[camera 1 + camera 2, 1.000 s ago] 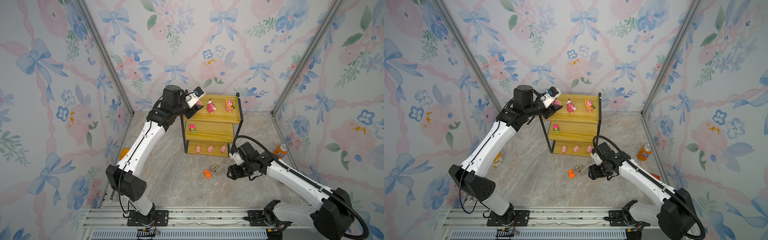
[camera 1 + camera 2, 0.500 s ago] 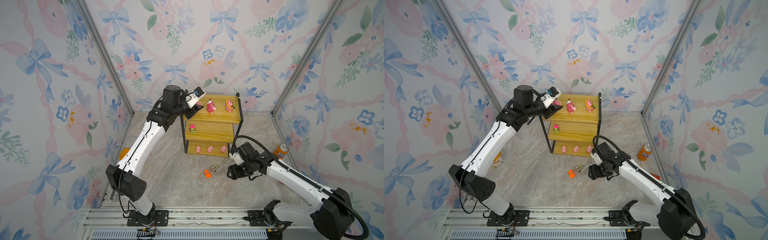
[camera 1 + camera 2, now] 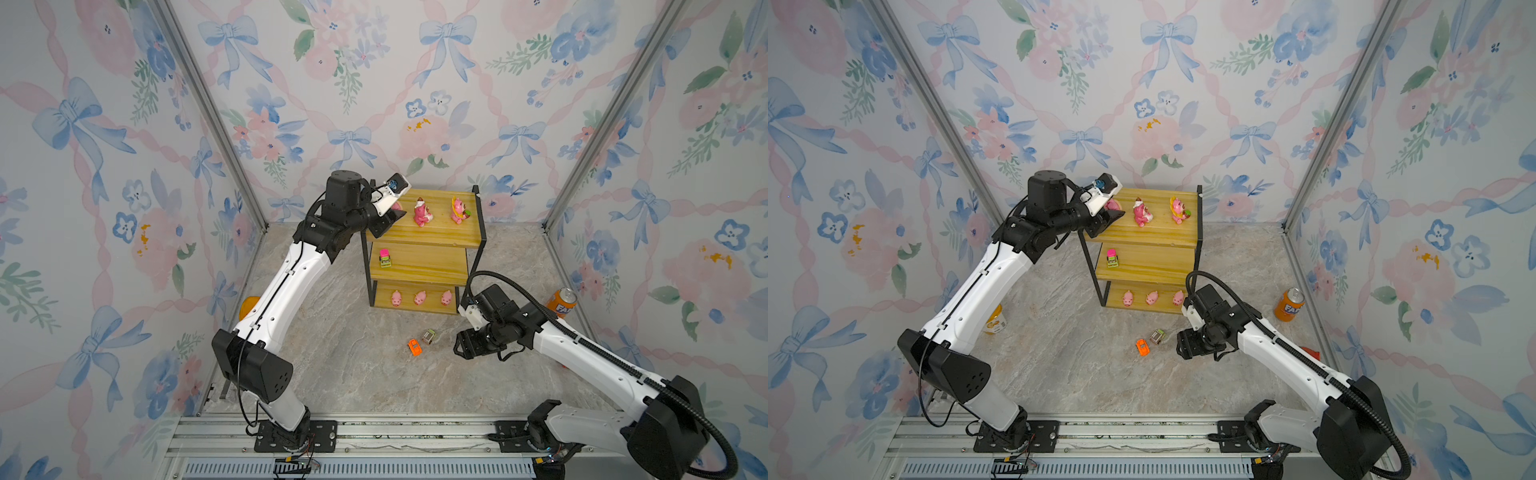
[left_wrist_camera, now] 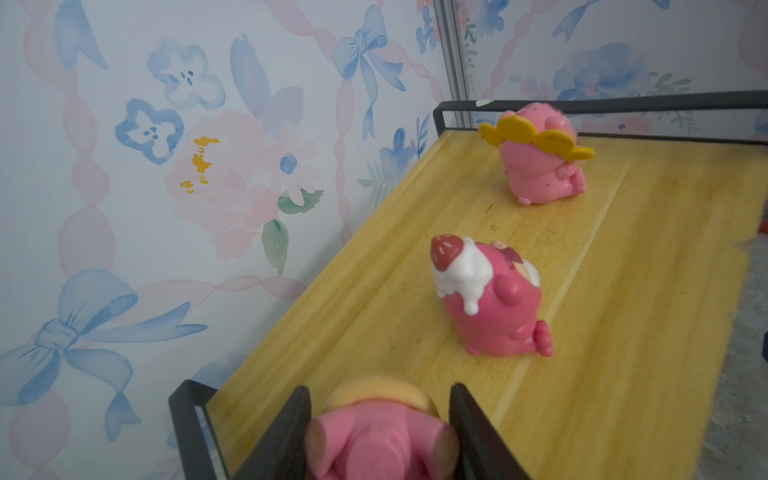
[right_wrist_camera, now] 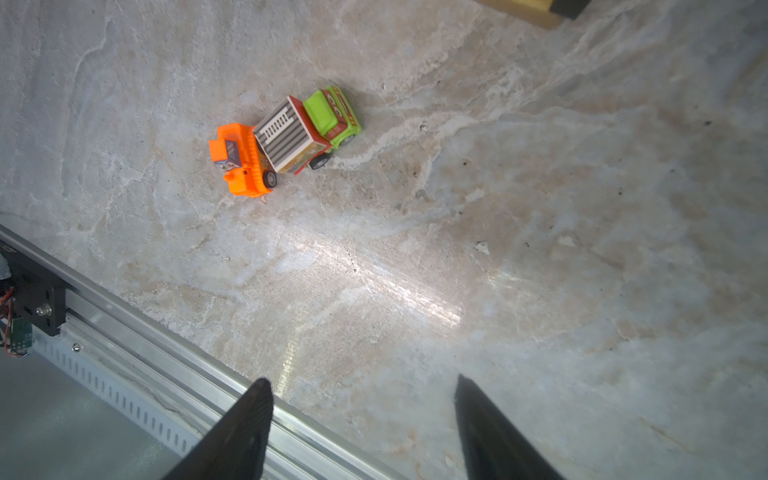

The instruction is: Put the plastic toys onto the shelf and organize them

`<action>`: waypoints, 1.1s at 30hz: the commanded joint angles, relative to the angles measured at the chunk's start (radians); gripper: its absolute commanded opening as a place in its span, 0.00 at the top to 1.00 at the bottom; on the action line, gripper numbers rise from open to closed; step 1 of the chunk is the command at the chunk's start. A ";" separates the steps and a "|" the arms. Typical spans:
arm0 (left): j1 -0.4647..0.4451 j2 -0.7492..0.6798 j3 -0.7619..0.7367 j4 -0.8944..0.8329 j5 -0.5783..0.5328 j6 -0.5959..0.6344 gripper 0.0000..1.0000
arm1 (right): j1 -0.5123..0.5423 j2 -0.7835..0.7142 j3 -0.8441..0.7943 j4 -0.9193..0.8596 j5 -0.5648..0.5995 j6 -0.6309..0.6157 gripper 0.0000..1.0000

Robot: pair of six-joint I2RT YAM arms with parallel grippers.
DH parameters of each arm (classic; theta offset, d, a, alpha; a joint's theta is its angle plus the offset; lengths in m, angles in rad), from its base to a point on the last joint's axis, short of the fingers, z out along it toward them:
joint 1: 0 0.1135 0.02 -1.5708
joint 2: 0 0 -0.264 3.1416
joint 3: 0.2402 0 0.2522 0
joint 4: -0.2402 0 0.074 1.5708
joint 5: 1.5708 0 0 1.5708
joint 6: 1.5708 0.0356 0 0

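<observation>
The shelf [image 3: 440, 230] stands at the back middle. On the left end of its top board my left gripper [image 4: 380, 390] is part open around a pink figurine [image 4: 378, 440], which rests on the wood. Two more pink figurines [image 4: 494, 307] [image 4: 540, 166] stand further along that board. A pink-green car [image 3: 385, 258] sits on the middle board, and three tiny pigs [image 3: 420, 297] line the bottom one. On the floor in front, an orange car [image 5: 241, 160] touches a grey-green car [image 5: 307, 129]. My right gripper [image 5: 361, 382] hangs open and empty, to their right in a top view.
An orange soda can [image 3: 562, 303] stands on the floor right of the shelf. An orange-lidded yellow tub [image 3: 994, 320] sits behind my left arm. The metal base rail [image 5: 124, 353] runs along the front edge of the floor. Papered walls close in on three sides.
</observation>
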 commanded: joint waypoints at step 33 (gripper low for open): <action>0.003 0.037 0.060 0.009 -0.046 -0.063 0.33 | -0.004 -0.035 -0.008 -0.015 -0.002 0.001 0.23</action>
